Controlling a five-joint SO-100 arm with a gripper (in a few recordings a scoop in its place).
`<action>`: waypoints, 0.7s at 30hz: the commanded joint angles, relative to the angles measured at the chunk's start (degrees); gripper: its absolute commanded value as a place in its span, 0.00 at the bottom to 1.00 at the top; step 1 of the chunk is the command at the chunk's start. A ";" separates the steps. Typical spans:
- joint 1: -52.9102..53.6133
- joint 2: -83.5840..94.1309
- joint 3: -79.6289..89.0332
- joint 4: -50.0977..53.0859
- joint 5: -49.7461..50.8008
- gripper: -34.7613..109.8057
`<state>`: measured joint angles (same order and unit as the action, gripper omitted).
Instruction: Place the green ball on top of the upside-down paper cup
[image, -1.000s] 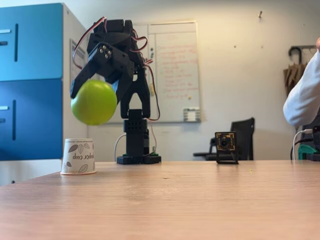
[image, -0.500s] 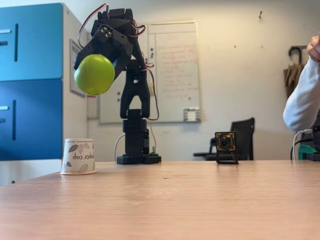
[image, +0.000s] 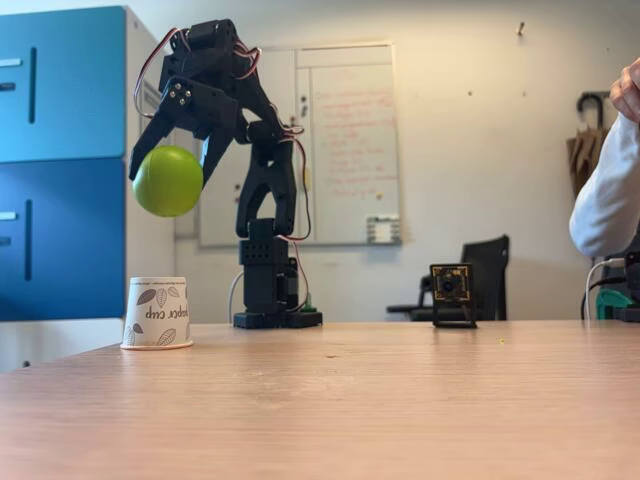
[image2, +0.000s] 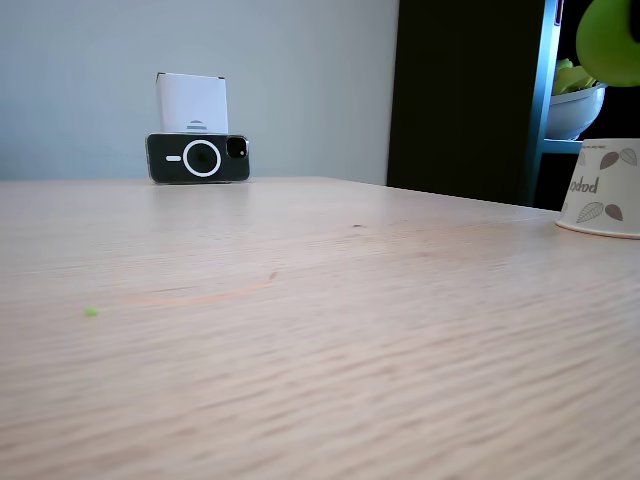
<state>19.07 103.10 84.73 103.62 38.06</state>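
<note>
Your desk (image: 400, 400) is bare wood up front. At its far left stands the upside-down paper cup (image: 157, 313) (leaf prints, rim down), also at the right edge of a fixed view (image2: 603, 188). Well above it, apart from it, your pincer (image: 172, 165) grips the green ball (image: 168, 181) (image2: 610, 38) between its fingers. Farther right, a small camera (image: 452, 293) faces you, and a person's sleeve (image: 608, 195) shows at the right edge.

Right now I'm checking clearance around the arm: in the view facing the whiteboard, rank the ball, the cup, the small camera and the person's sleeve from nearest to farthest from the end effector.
1. Ball, held in the end effector, upper left.
2. Cup, on the table below it.
3. Small camera, right of centre.
4. Sleeve, far right edge.
</note>
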 joint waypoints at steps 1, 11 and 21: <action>0.44 -0.35 2.29 -1.23 -0.26 0.39; 2.11 -2.11 6.15 -5.27 -1.41 0.39; 1.85 -3.52 8.61 -9.40 -1.58 0.41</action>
<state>21.01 99.58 93.08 95.36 36.74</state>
